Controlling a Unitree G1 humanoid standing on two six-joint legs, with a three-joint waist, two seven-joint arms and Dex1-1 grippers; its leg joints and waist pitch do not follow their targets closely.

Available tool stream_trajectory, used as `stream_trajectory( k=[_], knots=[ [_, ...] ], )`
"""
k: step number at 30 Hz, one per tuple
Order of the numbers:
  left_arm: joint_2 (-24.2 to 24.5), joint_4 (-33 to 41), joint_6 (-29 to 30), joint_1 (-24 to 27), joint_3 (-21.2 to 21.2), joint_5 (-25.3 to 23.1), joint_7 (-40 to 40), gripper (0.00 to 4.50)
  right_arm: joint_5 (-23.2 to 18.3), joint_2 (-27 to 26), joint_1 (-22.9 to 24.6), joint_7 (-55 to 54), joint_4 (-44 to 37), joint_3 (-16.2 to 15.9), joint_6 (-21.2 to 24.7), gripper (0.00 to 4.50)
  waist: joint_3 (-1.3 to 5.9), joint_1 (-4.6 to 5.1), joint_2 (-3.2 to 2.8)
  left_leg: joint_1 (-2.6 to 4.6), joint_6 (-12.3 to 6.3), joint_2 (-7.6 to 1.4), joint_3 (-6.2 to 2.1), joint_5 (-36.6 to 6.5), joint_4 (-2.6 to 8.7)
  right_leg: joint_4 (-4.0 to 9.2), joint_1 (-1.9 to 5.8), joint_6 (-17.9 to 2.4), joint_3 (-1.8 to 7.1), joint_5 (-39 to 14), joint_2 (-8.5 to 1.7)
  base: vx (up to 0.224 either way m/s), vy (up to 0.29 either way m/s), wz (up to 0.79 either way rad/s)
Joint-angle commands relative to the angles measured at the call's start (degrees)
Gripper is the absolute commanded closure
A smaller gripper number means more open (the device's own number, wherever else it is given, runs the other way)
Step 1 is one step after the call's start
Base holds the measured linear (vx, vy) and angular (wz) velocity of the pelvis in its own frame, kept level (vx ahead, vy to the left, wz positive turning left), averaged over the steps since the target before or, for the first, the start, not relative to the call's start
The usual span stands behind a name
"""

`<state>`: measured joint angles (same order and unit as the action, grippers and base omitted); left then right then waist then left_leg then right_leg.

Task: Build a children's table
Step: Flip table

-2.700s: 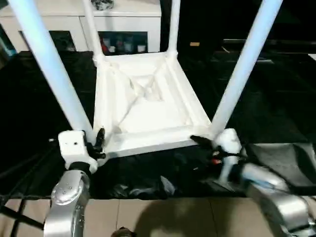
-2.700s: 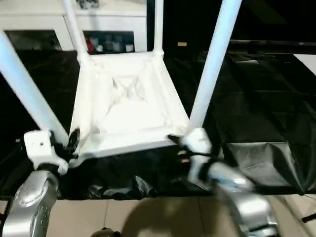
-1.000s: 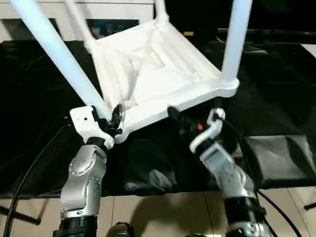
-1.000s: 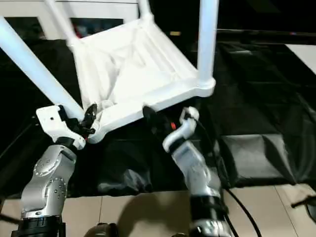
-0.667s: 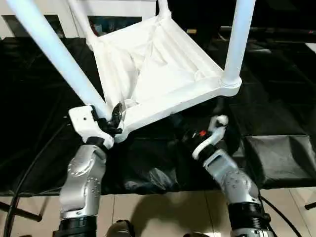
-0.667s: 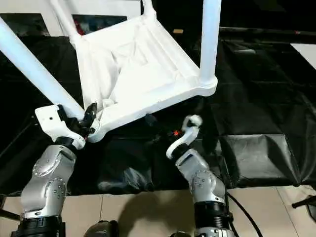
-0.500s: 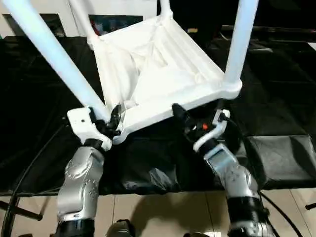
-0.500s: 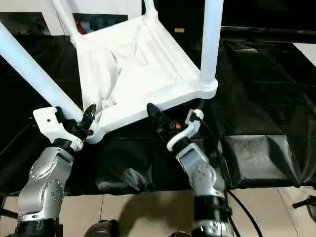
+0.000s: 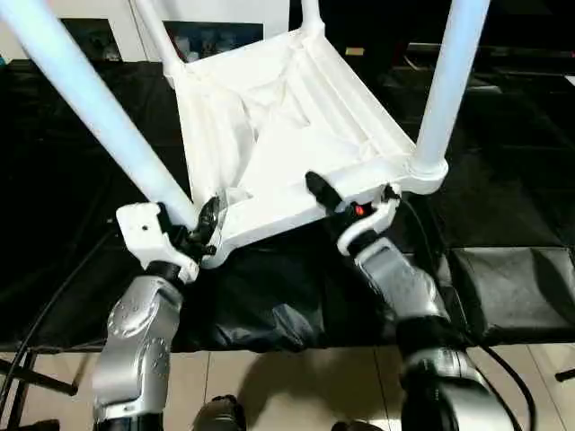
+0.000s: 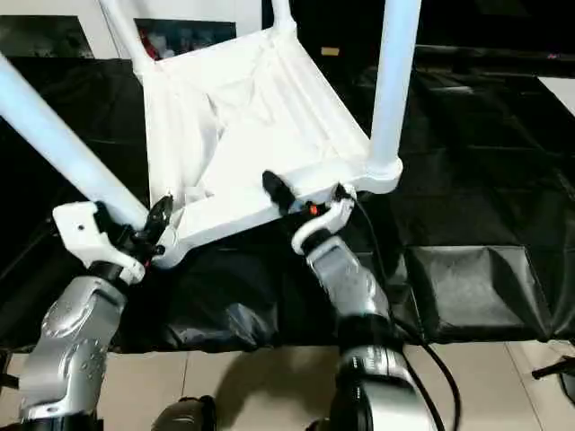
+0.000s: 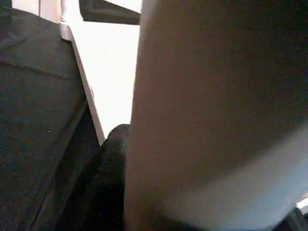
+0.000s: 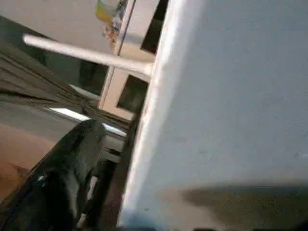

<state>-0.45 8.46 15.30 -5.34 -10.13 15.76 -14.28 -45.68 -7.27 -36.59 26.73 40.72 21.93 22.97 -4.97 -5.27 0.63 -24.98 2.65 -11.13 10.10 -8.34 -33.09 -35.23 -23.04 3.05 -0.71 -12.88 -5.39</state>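
The children's table stands upside down and tilted, its ribbed tabletop (image 9: 287, 135) facing up and the legs rising from the corners. My left gripper (image 9: 190, 232) is shut on the base of the near-left leg (image 9: 90, 108), at that corner socket. The left wrist view has this leg (image 11: 216, 120) beside a black finger (image 11: 108, 183). My right gripper (image 9: 349, 199) is open at the tabletop's near rim, just left of the near-right leg (image 9: 449, 81). One finger reaches over the rim. In the right wrist view, the white rim (image 12: 231, 96) lies beside a black finger (image 12: 67, 163).
A black cloth (image 9: 503, 180) covers the work surface under the table. A white cabinet (image 9: 216, 27) with glass doors stands behind it. Tan floor (image 9: 296, 386) runs along the front, and a black cable (image 9: 36, 314) hangs at the left.
My right gripper dipped below the near rim, then rose again and now straddles it, farther from the near-right leg. The left gripper kept its hold on the near-left leg.
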Motion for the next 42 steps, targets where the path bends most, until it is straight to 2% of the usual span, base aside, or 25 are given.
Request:
stream_trajectory(
  k=[1,2,3,4,7,10,13,14,16,17,18,20,21,22,25,26,28,29,32,35,36,39,40,41,42],
  knots=[
    [-1.4,0.3,2.1,0.8,1.9,5.3,-2.1,2.42,-1.3,-0.3,-0.8,0.1,0.5,0.7,-0.3,0.38,3.5,-0.09,0.42,2.49,-4.33,-1.6,0.15,-4.5,3.55,2.78,1.89,-12.5,0.4,6.2,-1.43,0.0,0.0,0.0],
    [-1.5,0.6,2.1,1.1,2.1,5.2,-2.4,2.42,-2.3,-0.5,-1.3,-0.3,1.4,1.8,-0.4,0.53,3.67,-0.08,0.7,2.5,-4.51,-1.53,0.21,-3.5,3.4,2.63,2.01,-12.5,0.38,7.5,-1.39,0.0,0.0,0.0],
    [-1.5,0.7,2.1,1.3,2.2,5.0,-2.6,2.42,-2.8,-0.5,-1.6,-0.3,1.9,2.4,-0.3,0.77,3.68,-0.05,0.68,2.49,-4.72,-1.51,0.22,-3.3,3.36,2.56,1.98,-12.6,0.41,7.9,-1.44,0.0,0.0,0.0],
    [-1.6,0.7,2.0,1.5,2.3,4.9,-2.8,2.42,-3.1,-0.6,-1.7,-0.1,2.2,2.9,-0.1,0.77,3.65,-0.05,0.88,2.42,-5.02,-1.48,0.27,-3.3,3.33,2.57,2.0,-12.8,0.4,7.8,-1.45,0.0,0.0,0.0],
    [-1.5,0.6,1.4,1.9,2.5,4.4,-3.0,2.42,-3.6,-0.5,-1.5,0.6,2.6,3.6,0.5,1.12,3.75,-0.14,0.7,2.5,-5.11,-1.54,0.29,-2.8,3.27,2.55,1.93,-12.9,0.38,7.7,-1.42,0.0,0.0,0.0],
    [-1.4,0.3,1.2,1.7,2.5,4.4,-3.1,2.42,-3.6,-0.3,-1.5,1.1,2.9,3.9,0.7,1.24,3.8,-0.13,0.79,2.5,-4.91,-1.52,0.33,-3.2,3.26,2.54,1.99,-12.9,0.39,8.0,-1.41,0.0,0.0,0.0],
    [-1.2,-0.1,1.0,1.7,2.8,4.1,-3.4,2.42,-3.9,-0.2,-1.4,1.1,2.6,4.3,1.0,1.62,3.98,-0.16,0.66,2.57,-4.78,-1.53,0.33,-2.8,3.18,2.46,2.02,-13.0,0.38,8.5,-1.38,0.0,0.0,0.0],
    [-0.9,-0.8,0.7,1.3,3.3,3.4,-3.7,2.42,-3.9,-0.2,-1.4,1.1,2.6,4.7,1.1,1.62,4.07,-0.19,0.62,2.56,-4.71,-1.5,0.34,-2.5,3.12,2.4,2.05,-13.1,0.38,8.9,-1.37,0.0,0.0,0.0],
    [-0.7,-1.5,0.1,1.0,3.7,2.3,-3.6,2.42,-3.8,-0.1,-1.3,1.1,2.4,4.8,1.0,1.98,4.19,-0.27,0.53,2.59,-4.64,-1.48,0.33,-2.4,3.07,2.35,2.08,-13.0,0.38,9.1,-1.37,0.0,0.0,0.0],
    [-0.8,-2.0,-0.4,0.8,3.6,2.2,-3.5,2.42,-3.8,-0.1,-1.2,1.1,2.2,4.8,1.0,1.98,4.19,-0.3,0.56,2.59,-4.63,-1.49,0.34,-2.3,3.06,2.36,2.08,-13.0,0.36,9.2,-1.37,0.0,0.0,0.0],
    [-0.1,-2.4,-0.1,0.5,3.6,1.7,-3.7,2.07,-3.5,-0.1,-1.0,0.8,1.6,4.5,0.6,2.04,4.42,-0.4,0.2,2.68,-4.33,-1.5,0.29,-1.9,2.97,2.21,2.08,-13.2,0.32,9.8,-1.34,0.0,0.0,0.0],
    [0.9,-1.9,1.0,0.9,3.0,2.7,-4.8,1.72,-3.3,0.1,-0.8,0.2,0.3,4.4,0.2,2.16,4.59,-0.49,0.24,2.71,-3.91,-1.41,0.31,-1.2,2.85,2.02,2.13,-13.4,0.26,10.6,-1.3,0.0,0.0,0.0],
    [1.1,-1.6,1.5,1.2,2.7,3.3,-5.1,1.72,-3.3,0.1,-0.6,0.1,-0.2,4.4,0.1,2.29,4.58,-0.51,0.26,2.74,-3.79,-1.39,0.38,-1.0,2.84,2.0,2.07,-13.6,0.29,10.7,-1.29,0.0,0.0,0.0],
    [1.7,-0.9,1.7,2.0,2.2,3.8,-5.7,1.52,-3.2,0.4,-0.6,-0.6,-1.0,4.6,-0.2,2.43,4.8,-0.6,0.15,2.82,-3.54,-1.41,0.43,-1.1,2.72,1.9,2.1,-14.1,0.31,11.1,-1.26,0.0,0.0,0.0],
    [3.6,1.0,2.4,4.7,2.5,4.3,-7.5,1.3,-3.3,1.1,-0.5,-2.6,-3.0,5.6,-0.9,2.51,4.83,-0.62,0.26,2.65,-3.57,-1.4,0.41,-2.1,2.73,1.89,2.21,-14.0,0.31,10.5,-1.3,0.0,0.0,0.0],
    [4.2,1.6,2.7,5.7,2.8,4.4,-8.2,1.3,-2.9,1.4,-0.5,-3.1,-3.6,5.8,-1.3,2.51,4.89,-0.65,0.14,2.7,-3.27,-1.48,0.46,-3.1,2.77,2.0,2.19,-13.7,0.37,9.1,-1.36,0.0,0.0,0.0],
    [4.9,2.3,3.0,6.9,3.3,4.3,-8.9,0.99,-2.8,1.7,-0.4,-3.4,-4.2,6.0,-1.6,2.52,4.84,-0.6,0.0,2.79,-2.48,-1.57,0.47,-4.4,2.89,2.1,2.02,-13.2,0.38,7.2,-1.26,0.0,0.0,0.0],
    [5.4,3.0,3.4,7.9,3.5,4.3,-9.2,0.92,-2.7,1.9,-0.3,-3.7,-5.0,6.1,-1.8,2.52,5.15,-0.71,-0.17,3.04,-1.78,-1.68,0.48,-5.6,2.89,2.2,2.09,-12.8,0.4,5.8,-1.36,0.0,0.0,0.0],
    [6.3,5.1,5.0,10.6,3.6,4.4,-8.9,0.74,-2.9,2.7,0.0,-5.1,-7.8,6.4,-2.3,2.52,5.1,-0.97,-0.36,3.07,-0.3,-1.8,0.48,-7.2,3.11,2.27,1.86,-11.9,0.41,4.1,-1.3,0.0,0.0,0.0],
    [7.3,6.9,4.7,12.4,4.5,3.9,-9.5,0.53,-2.6,3.9,0.3,-6.6,-10.1,6.7,-2.8,2.54,5.14,-1.18,-0.32,3.13,0.64,-1.76,0.66,-8.8,3.15,2.46,1.69,-11.1,0.46,2.4,-1.19,0.0,0.0,0.0],
    [8.1,8.8,3.6,13.1,5.9,3.2,-10.1,0.48,-1.8,4.9,0.8,-8.0,-12.7,6.7,-2.8,2.54,5.3,-1.38,-0.14,3.19,1.41,-1.87,0.66,-9.4,3.26,2.55,1.73,-10.0,0.38,1.0,-1.17,0.0,0.0,0.0],
    [8.8,10.4,2.6,12.9,7.5,2.3,-10.8,0.21,-0.9,5.7,1.6,-9.1,-14.9,6.4,-2.7,2.54,5.33,-1.79,-0.2,3.31,2.32,-1.91,0.76,-10.1,3.26,2.68,1.42,-8.3,0.43,-0.4,-1.09,0.0,0.0,0.0],
    [10.6,12.0,0.3,12.1,11.0,-0.7,-12.8,0.12,2.3,7.3,2.9,-10.1,-17.5,4.8,-3.0,2.54,5.38,-1.85,0.08,3.15,2.74,-1.85,0.83,-10.3,3.33,2.77,1.51,-7.6,0.45,-1.3,-1.16,0.0,0.0,0.0],
    [10.9,12.4,0.0,11.8,11.7,-1.2,-13.1,0.12,3.2,7.7,3.3,-10.5,-18.2,4.3,-3.1,2.54,5.53,-2.19,-0.08,3.32,2.92,-1.88,0.85,-10.2,3.16,2.73,1.33,-6.3,0.51,-1.9,-1.14,0.0,0.0,0.0],
    [11.5,13.5,-0.3,11.0,13.4,-2.3,-13.7,0.08,5.5,8.8,4.1,-11.3,-20.2,3.0,-3.1,2.54,5.5,-2.21,0.01,3.15,3.2,-1.75,0.9,-9.8,3.15,2.78,1.26,-5.8,0.51,-2.2,-1.06,0.0,0.0,0.0]
  ],
)
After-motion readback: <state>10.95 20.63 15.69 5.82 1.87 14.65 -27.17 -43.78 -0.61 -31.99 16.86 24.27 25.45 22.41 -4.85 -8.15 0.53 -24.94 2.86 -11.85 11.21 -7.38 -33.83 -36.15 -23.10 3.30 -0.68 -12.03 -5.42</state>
